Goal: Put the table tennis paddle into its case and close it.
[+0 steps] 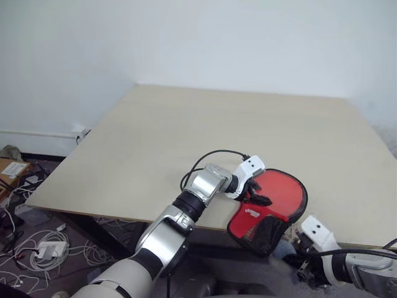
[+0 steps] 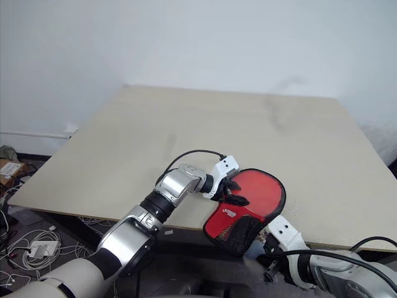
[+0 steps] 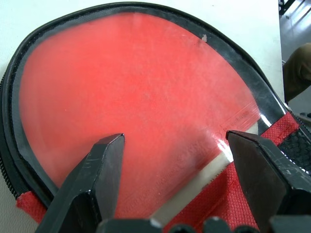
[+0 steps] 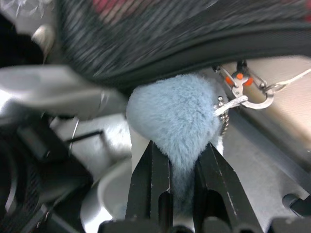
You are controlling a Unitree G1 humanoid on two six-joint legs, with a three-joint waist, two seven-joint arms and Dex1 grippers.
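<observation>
left jaws spread wide, left gripper (image 3: 175, 160) over the table tennis paddle (image 3: 131, 107) inside the case (image 1: 268, 211) at the table (image 1: 186, 136) edge; right gripper (image 4: 182, 160) pinching the plush pom-pom (image 4: 175, 116) beneath.

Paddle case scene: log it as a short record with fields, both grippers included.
table: light wooden top
case: red, black zipper edge, lies at the table's near edge, mesh end hanging over it
table tennis paddle: red face lies inside the closed case
left gripper: open, fingers over the paddle's face
right gripper: below the table edge, shut on the plush ball
plush ball: pale blue-grey, on a metal clip under the case's mesh end
</observation>
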